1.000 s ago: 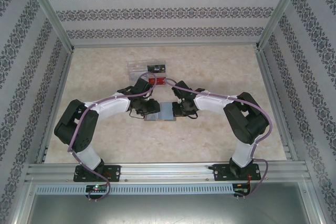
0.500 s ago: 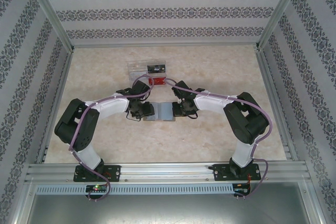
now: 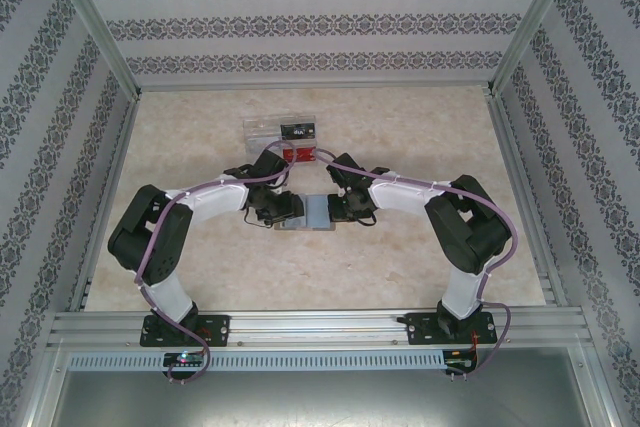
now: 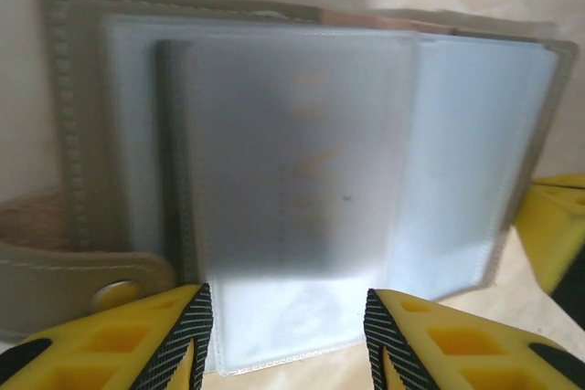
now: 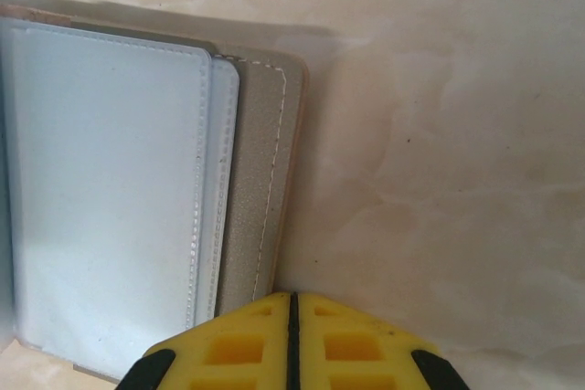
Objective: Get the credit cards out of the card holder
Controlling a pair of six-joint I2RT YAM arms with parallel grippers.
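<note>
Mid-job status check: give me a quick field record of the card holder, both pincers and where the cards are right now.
card holder: lying open between the two pincers
frosted sleeve: pale print shows through, probably a card inside
left pincer: open, fingers either side of the frosted sleeve's near edge
right pincer: shut, at the holder's right edge
clear tray: behind the holder, apart from it
cards out: black card and red card, both at the tray
</note>
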